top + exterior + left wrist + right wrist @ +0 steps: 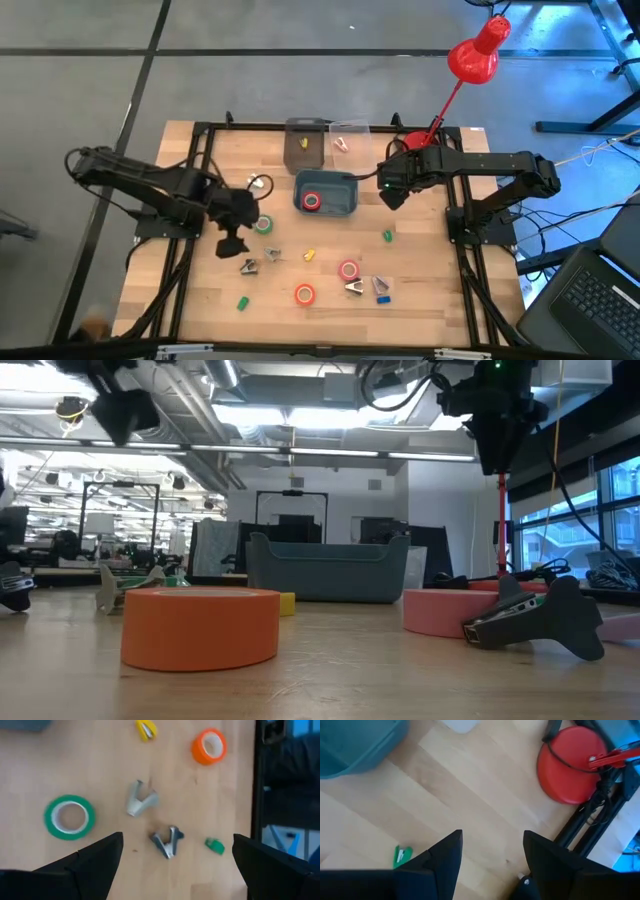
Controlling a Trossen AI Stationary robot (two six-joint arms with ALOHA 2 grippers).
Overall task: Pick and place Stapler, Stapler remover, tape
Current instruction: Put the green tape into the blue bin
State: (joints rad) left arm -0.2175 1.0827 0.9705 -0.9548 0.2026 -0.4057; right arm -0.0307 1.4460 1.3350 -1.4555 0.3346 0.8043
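Note:
My left gripper (pixel 235 245) (pixel 177 839) hangs open above the table's left half, touching nothing. Below it lie a dark staple remover (pixel 167 842), a grey staple remover (pixel 140 800) and a green tape roll (pixel 69 817), flat on the wood. An orange tape roll (pixel 304 294) (pixel 200 625) and a pinkish-red one (pixel 348 269) lie nearer the near edge, beside another staple remover (pixel 354 287) (pixel 540 615). A red tape roll (pixel 312 201) lies inside the blue-grey bin (pixel 340 180). My right gripper (pixel 390 195) (pixel 492 837) is open, raised just right of the bin.
A dark container (pixel 305 145) and a clear one (pixel 345 140) stand behind the bin. The red lamp's base (pixel 572 762) sits at the far right. Small green blocks (pixel 387 236) (pixel 242 300), a yellow piece (pixel 308 255) and a blue piece (pixel 381 288) are scattered about.

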